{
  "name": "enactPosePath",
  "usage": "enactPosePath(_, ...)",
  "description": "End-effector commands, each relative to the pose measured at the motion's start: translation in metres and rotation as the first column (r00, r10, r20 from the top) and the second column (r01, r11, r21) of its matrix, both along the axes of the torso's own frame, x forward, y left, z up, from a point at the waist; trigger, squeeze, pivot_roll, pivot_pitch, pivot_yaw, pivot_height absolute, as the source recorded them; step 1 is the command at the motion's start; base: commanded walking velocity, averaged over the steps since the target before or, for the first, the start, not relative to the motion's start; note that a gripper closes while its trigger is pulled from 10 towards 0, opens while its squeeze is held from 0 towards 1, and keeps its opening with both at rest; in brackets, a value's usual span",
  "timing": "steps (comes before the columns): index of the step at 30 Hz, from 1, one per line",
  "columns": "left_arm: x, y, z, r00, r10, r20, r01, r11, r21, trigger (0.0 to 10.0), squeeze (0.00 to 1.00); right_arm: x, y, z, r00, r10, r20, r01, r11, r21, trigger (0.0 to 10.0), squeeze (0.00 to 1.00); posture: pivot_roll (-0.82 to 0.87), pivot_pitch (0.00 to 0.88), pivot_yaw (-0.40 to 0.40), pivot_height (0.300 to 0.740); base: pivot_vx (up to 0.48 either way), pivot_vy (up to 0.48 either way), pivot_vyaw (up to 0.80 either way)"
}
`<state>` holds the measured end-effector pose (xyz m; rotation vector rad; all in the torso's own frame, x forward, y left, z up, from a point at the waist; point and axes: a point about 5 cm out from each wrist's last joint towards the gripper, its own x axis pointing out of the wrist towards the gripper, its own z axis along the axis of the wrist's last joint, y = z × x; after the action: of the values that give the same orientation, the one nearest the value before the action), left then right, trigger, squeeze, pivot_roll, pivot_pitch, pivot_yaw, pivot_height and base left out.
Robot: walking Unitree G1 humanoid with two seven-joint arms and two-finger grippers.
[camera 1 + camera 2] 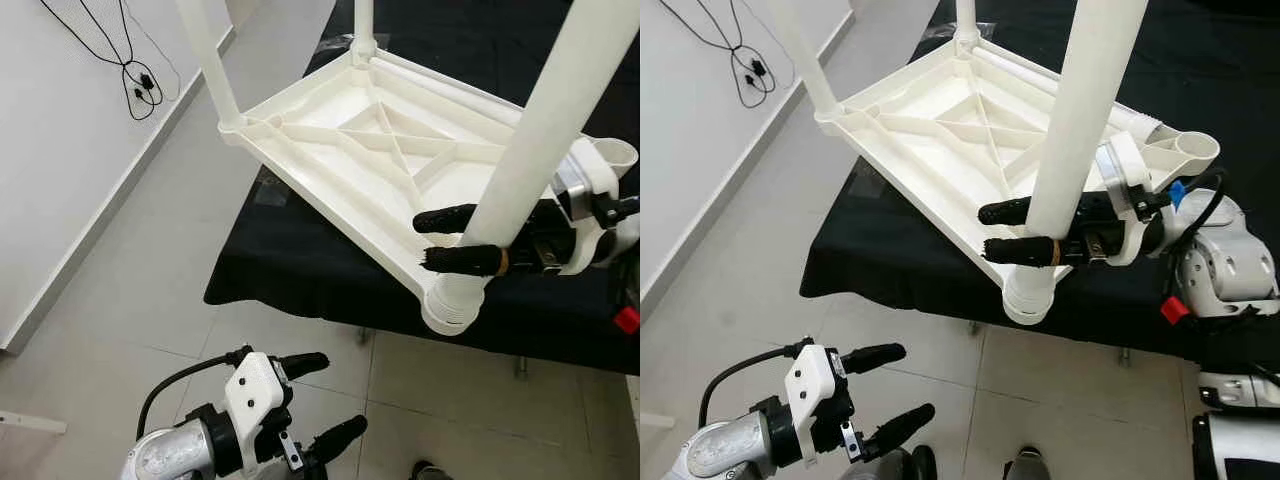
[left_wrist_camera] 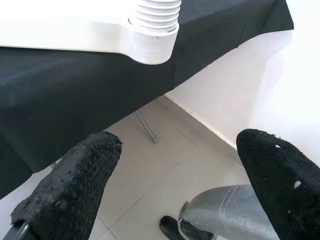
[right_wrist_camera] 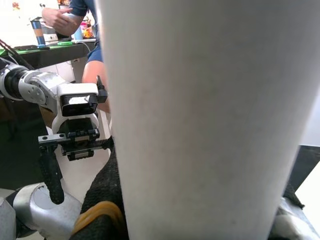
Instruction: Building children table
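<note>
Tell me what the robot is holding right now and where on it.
The right hand grips a white table leg low down, just above its threaded socket. The left hand holds nothing.

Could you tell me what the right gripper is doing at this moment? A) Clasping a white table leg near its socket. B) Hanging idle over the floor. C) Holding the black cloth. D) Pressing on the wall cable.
A: the right gripper has its black fingers around the white table leg just above the corner socket of the upturned tabletop.
</note>
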<state>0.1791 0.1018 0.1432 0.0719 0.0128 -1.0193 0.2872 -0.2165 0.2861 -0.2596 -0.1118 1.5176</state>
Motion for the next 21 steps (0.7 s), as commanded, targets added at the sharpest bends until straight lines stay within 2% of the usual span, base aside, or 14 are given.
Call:
enactPosePath(1, -0.001, 0.003, -0.005, 1.000, 0.004, -0.022, -0.004, 1.000, 0.010, 10.0, 0.00, -0.004, 0.007, -0.008, 0.996, 0.084, -0.032, -0.086, 0.996, -0.037, 10.0, 0.00, 0.04, 0.283, 0.128, 0.740, 0.000, 0.000, 0.00)
enactPosePath(13, -0.002, 0.002, -0.005, 1.000, -0.002, -0.022, 0.002, 1.000, 0.006, 10.0, 0.00, -0.004, 0.017, -0.017, 0.994, 0.105, -0.038, -0.108, 0.991, -0.076, 10.0, 0.00, 0.04, 0.284, 0.127, 0.740, 0.000, 0.000, 0.00)
enactPosePath(17, -0.002, 0.002, -0.005, 1.000, -0.001, -0.022, 0.001, 1.000, 0.003, 10.0, 0.00, -0.001, 0.021, -0.020, 0.996, 0.079, -0.029, -0.081, 0.993, -0.080, 10.0, 0.00, 0.03, 0.284, 0.121, 0.740, 0.000, 0.000, 0.00)
enactPosePath(21, -0.001, 0.001, -0.005, 1.000, 0.002, -0.021, -0.002, 1.000, -0.002, 10.0, 0.00, 0.012, 0.023, -0.023, 0.997, -0.070, 0.023, 0.072, 0.995, -0.069, 10.0, 0.00, 0.03, 0.283, 0.115, 0.740, 0.000, 0.000, 0.00)
